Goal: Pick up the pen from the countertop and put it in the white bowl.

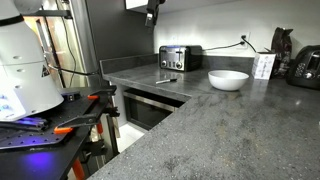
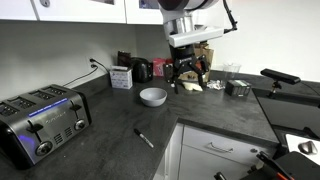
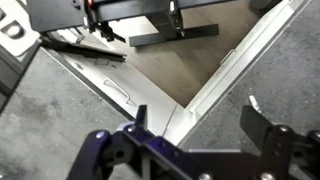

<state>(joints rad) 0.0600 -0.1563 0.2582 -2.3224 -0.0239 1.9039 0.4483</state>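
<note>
The pen is a thin white stick lying flat on the dark grey speckled countertop, in front of the toaster. It also shows in an exterior view, near the counter's front edge. The white bowl stands empty on the counter, a short way from the pen, and shows in both exterior views. My gripper hangs high above the counter, away from pen and bowl. In the wrist view the gripper is open and empty over the counter's inner corner. The pen shows there by the right finger; the bowl is out of the wrist view.
A silver toaster stands on the counter. A small white labelled box and dark appliances stand by the wall. A black table with orange-handled tools is beside the counter.
</note>
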